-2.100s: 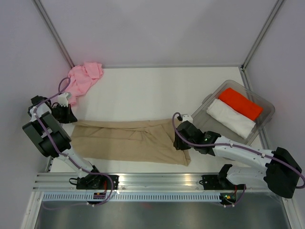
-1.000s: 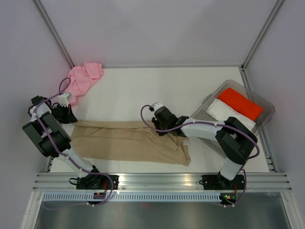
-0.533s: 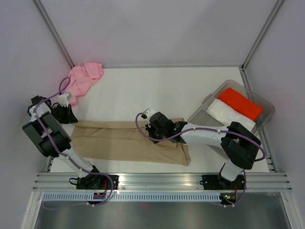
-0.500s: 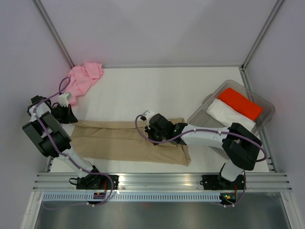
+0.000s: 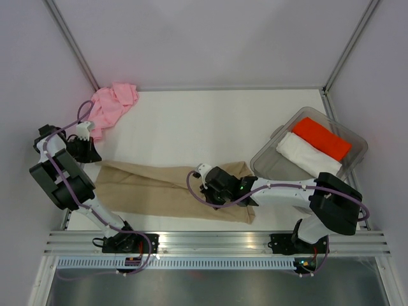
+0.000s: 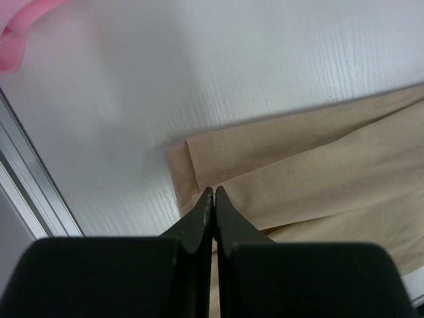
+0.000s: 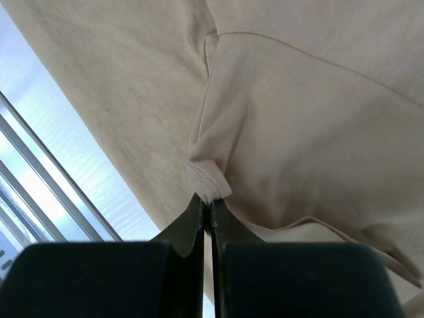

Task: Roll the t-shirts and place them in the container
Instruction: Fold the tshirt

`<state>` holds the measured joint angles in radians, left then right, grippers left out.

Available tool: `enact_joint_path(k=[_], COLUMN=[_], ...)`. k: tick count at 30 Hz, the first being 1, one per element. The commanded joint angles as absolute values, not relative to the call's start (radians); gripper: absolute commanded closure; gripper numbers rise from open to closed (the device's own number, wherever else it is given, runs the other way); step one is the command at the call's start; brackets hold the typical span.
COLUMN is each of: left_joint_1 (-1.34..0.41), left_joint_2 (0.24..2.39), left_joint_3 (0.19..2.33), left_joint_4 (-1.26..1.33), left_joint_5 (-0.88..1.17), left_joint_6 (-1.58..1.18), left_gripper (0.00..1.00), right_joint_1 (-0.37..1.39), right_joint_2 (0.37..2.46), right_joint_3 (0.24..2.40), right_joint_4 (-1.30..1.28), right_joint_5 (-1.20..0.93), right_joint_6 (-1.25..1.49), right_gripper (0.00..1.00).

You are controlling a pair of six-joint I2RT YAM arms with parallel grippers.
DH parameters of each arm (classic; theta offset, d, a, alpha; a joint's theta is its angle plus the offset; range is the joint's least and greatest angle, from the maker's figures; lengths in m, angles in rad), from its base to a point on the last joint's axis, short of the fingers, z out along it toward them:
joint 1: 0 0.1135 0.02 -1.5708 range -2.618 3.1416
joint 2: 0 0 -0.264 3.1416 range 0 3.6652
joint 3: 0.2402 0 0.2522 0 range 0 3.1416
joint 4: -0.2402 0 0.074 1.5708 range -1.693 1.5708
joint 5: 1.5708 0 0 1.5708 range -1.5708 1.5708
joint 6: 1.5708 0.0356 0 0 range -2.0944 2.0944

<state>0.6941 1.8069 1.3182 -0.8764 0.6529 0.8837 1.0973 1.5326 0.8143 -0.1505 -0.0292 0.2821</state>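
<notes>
Tan t-shirt (image 5: pixel 159 188): lies on the table (image 5: pixel 191 121) flattened into a long band. It runs from the tips of the left jaws across to under the right jaws and a little past them.
Handling: judged soft, light and limp. It will sag and wrinkle where it is lifted, drag rather than slide cleanly, and not keep a roll unless held. It is not fragile.
Where to hold: likely at a hemmed edge or the end corners, where doubled cloth gives the tips something to bite. A mid-panel pinch only raises a pucker.
Right gripper (image 7: pixel 207 205): jaws pressed together, pinching a small stitched fold of the tan cloth right at the tips.
Left gripper (image 6: pixel 213 199): jaws pressed together, tips a little above the table at the band's narrow end, just beside the folded hem. Whether any cloth is caught between them cannot be told.
Count: four t-shirts — one tan, one pink, one red, one white; one tub; two grippers.
Pink t-shirt (image 5: pixel 109 105): a crumpled heap beyond the left jaws, apart from them.
Red t-shirt (image 5: pixel 322 138) and white t-shirt (image 5: pixel 308 158): folded, side by side and touching, inside the clear tub (image 5: pixel 265 157), well to the right of the right jaws.
</notes>
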Motion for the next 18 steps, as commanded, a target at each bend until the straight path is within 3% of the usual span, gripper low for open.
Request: enact_joint_path(k=[1, 8, 18], left_joint_1=[0.701, 0.699, 0.681], left_joint_2=[1.838, 1.868, 1.988], left_joint_3=[1.359, 1.353, 1.528], left_joint_4=[-0.881, -0.882, -0.773], left_joint_5=[0.634, 0.659, 0.695], left_joint_6=[0.928, 0.894, 0.648], left_gripper=[0.98, 0.98, 0.98], right_joint_1=[1.103, 1.104, 1.043], right_joint_2=[1.512, 1.529, 1.511], right_joint_3=[0.802, 0.821, 0.884], right_joint_4=[-0.134, -0.132, -0.166], right_joint_5=[-0.032, -0.006, 0.153], right_joint_6=[0.301, 0.298, 0.331], right_gripper=[1.00, 0.99, 1.00])
